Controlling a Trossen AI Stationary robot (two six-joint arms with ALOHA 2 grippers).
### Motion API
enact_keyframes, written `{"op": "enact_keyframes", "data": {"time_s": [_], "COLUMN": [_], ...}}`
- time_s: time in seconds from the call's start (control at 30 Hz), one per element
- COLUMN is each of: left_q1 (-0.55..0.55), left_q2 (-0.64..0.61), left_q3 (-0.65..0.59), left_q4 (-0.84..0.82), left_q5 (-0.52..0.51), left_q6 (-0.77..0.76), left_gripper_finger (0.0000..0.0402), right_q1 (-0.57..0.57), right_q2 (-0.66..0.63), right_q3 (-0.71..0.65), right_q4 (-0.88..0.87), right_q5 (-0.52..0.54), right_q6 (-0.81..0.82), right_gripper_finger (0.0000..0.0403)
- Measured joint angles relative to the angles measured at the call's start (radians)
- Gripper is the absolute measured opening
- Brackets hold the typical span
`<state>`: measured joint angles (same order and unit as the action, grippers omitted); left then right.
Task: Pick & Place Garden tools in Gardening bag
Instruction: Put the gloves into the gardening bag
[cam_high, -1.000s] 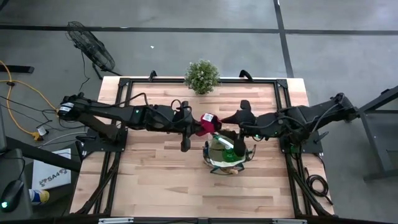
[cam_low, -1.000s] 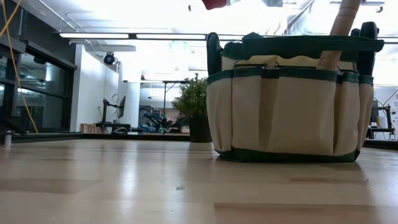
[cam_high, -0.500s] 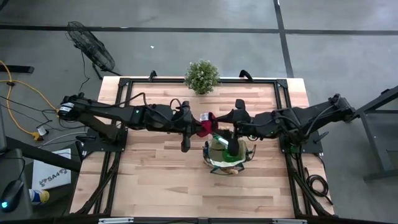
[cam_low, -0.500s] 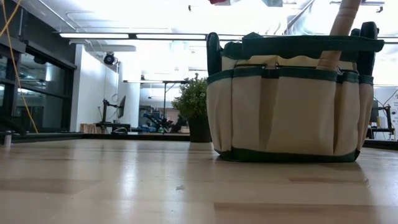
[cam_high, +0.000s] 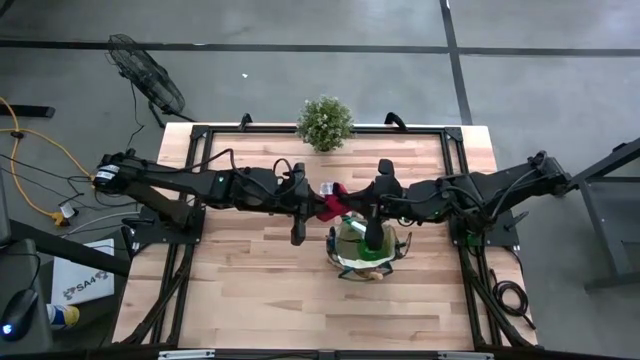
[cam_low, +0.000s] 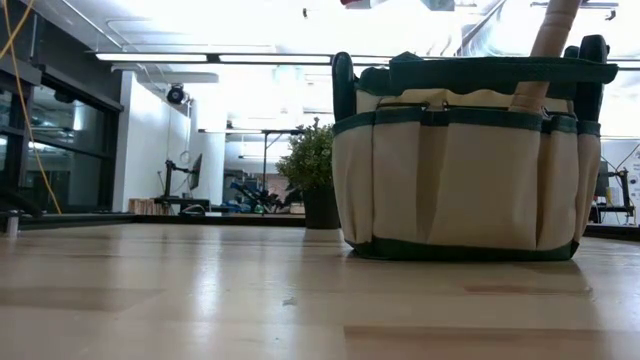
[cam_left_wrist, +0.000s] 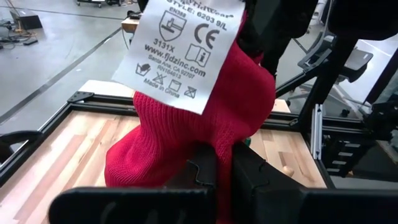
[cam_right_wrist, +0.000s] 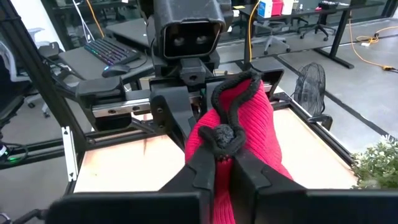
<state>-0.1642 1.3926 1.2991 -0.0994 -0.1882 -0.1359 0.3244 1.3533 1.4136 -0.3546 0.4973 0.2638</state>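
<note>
High view has the red glove (cam_high: 331, 200) pinched from both sides in mid-air, left gripper (cam_high: 312, 197) and right gripper (cam_high: 352, 202) both clamped on it just beside the gardening bag (cam_high: 345, 262), likely a handover toward the bag

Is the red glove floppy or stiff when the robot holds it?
Probably floppy: the knitted red glove sags and bunches between the left gripper and the right gripper. It likely weighs little. The rough knit probably won't slip from the shut fingers.
</note>
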Motion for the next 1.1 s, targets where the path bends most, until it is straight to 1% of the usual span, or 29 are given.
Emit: {"op": "enact_keyframes", "data": {"time_s": [0.13,0.2,0.43,0.57,0.7,0.87,0.93,1.1], "left_q1": [0.000,0.000,0.000,0.000,0.000,0.000,0.000,0.000], "left_q2": [0.000,0.000,0.000,0.000,-0.022,-0.070,-0.082,-0.101], "left_q3": [0.000,0.000,0.000,0.000,0.000,0.003,0.003,0.003], "left_q4": [-0.001,-0.008,-0.020,-0.034,-0.082,-0.166,-0.186,-0.205], "left_q5": [0.000,0.000,0.005,0.052,0.050,-0.012,-0.031,-0.036], "left_q6": [0.000,0.000,0.000,-0.001,-0.005,-0.056,-0.067,-0.087], "left_gripper_finger": [0.0008,0.0021,0.0120,0.0175,0.0212,0.0223,0.0224,0.0224], "right_q1": [0.000,0.000,0.003,0.003,0.018,0.064,0.095,0.176], "right_q2": [0.000,0.000,-0.008,-0.010,-0.010,-0.010,-0.010,-0.010], "right_q3": [0.000,0.000,0.000,0.000,0.000,-0.003,-0.003,-0.003], "right_q4": [0.001,0.000,-0.036,-0.086,-0.147,-0.241,-0.286,-0.372], "right_q5": [0.002,0.006,0.026,0.028,0.029,0.038,0.078,0.175], "right_q6": [0.020,0.025,0.077,0.127,0.186,0.319,0.399,0.555], "right_gripper_finger": [0.0008,0.0007,0.0005,0.0005,0.0004,0.0004,0.0004,0.0004]}}
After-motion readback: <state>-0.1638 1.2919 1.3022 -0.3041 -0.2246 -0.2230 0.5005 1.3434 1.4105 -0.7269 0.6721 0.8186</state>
